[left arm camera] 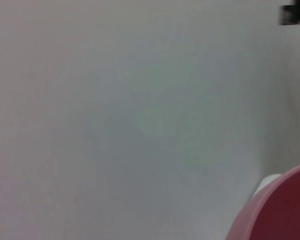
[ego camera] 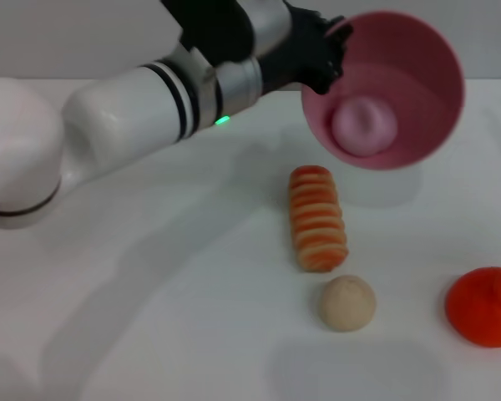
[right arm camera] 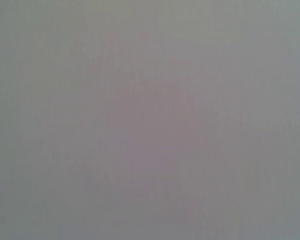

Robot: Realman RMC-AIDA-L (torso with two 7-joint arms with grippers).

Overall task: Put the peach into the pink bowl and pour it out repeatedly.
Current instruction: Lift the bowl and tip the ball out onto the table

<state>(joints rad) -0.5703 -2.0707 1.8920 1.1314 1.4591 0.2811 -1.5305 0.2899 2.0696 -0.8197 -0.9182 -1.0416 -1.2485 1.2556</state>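
A smooth white table [ego camera: 192,317] fills the head view, with a pale wall behind it. Soft grey shadows are cast on the table under the raised things.

The bowl [ego camera: 417,67] is held up in the air by the left gripper [ego camera: 330,54], well above the table. The black fingers are clamped on the bowl's rim on its left side. The bowl is round, deep and pink, with a shiny inside. It is tipped on its side, so its open mouth is turned toward the camera and a bit downward. A curved bit of the pink bowl [left arm camera: 280,210] is also seen in a corner of the left wrist view.

The peach [ego camera: 364,125] is seen inside the bowl, resting against the low part of the wall near the rim. It is small, round and pale pink, and it looks soft and fuzzy.

The arm [ego camera: 125,104] is made of glossy white shells with black rings, and a small green light is lit on it.

Three other toys are laid on the table. A long bread roll [ego camera: 317,217] with orange and cream ridges is placed below the bowl. A round beige ball [ego camera: 347,302] is set just beside the roll's near end. A bumpy orange-red fruit [ego camera: 484,306] is placed near the right edge, apart from the ball.

The right gripper is not seen; only a plain grey blur is shown in its wrist view.
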